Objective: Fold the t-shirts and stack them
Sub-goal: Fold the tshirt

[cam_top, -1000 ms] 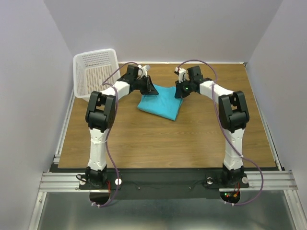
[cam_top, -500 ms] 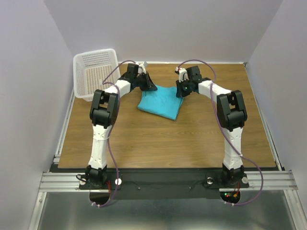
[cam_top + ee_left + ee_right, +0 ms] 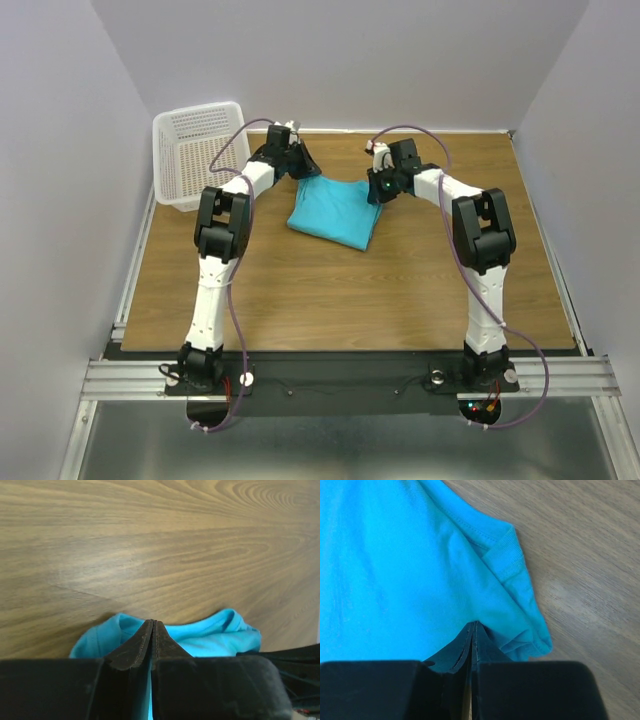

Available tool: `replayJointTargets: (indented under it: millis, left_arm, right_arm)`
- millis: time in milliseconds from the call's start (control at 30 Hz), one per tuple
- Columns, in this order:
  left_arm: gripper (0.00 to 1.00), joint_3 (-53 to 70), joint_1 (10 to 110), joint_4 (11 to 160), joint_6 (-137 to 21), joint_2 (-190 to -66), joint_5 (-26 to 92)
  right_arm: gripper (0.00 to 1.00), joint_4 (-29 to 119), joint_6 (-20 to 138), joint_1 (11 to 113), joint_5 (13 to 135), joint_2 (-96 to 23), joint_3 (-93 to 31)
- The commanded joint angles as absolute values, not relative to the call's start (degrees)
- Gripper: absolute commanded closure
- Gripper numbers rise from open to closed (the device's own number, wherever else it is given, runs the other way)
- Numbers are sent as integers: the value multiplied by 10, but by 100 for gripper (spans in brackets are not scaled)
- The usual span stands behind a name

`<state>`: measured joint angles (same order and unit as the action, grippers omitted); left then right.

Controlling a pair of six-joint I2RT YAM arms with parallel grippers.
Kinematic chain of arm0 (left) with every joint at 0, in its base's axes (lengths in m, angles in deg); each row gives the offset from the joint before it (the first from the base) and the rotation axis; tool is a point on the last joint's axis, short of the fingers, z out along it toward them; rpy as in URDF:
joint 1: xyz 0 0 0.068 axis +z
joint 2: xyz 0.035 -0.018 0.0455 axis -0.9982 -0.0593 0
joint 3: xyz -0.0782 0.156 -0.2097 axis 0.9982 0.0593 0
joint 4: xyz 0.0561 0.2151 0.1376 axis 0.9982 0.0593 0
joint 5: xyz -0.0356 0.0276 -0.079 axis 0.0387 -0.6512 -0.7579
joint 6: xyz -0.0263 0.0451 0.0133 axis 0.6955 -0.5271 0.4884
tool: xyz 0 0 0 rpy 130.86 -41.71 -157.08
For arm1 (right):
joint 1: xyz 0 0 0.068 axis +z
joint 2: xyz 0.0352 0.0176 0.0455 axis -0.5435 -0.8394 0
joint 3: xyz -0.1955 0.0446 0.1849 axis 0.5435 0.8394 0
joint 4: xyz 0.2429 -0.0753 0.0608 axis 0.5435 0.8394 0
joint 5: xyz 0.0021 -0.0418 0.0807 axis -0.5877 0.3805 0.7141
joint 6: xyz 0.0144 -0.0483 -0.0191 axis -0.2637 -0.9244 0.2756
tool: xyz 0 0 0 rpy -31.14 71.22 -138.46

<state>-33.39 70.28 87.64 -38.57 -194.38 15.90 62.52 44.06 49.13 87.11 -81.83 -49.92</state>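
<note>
T-shirt (image 3: 335, 212) lies folded into a small, slightly skewed turquoise bundle at the far middle of the table (image 3: 330, 290), so I'd judge the folding mostly done, with squaring up and stacking still to do. At its far corners, the left gripper (image 3: 152, 624) and right gripper (image 3: 473, 626) both have their fingers pressed together. Whether either pinches cloth, I cannot tell.

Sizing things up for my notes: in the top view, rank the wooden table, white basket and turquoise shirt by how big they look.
Largest: wooden table.
Then: white basket.
Smallest: turquoise shirt, folded, not far behind the basket.
</note>
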Motion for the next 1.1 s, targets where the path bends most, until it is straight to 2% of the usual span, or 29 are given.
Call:
replayJointTargets:
  millis: [0,100,133,267,433,567,700,900,1067]
  left_arm:
    - [85,-390,707,889,-387,-1941,184]
    - [80,-419,704,878,-405,-1937,147]
    - [76,-421,701,879,-415,-1919,133]
    - [70,-402,691,865,-469,-1849,110]
    - [70,-263,691,858,-488,-1731,88]
    - [70,-142,690,834,-481,-1690,40]
    - [70,-32,682,750,-458,-1682,13]
    - [71,-11,673,705,-451,-1719,-5]
    - [71,5,673,688,-456,-1740,-9]
  right_arm:
    - [96,625,430,491,839,-797,-482]
    - [96,625,431,491,827,-795,-483]
    - [95,625,430,491,826,-792,-484]
    - [95,625,424,491,822,-777,-492]
    - [94,625,412,491,840,-741,-490]
    - [94,625,403,490,898,-721,-481]
    - [94,625,422,490,935,-735,-489]
    - [94,626,450,488,949,-787,-520]
    - [94,630,460,484,901,-811,-545]
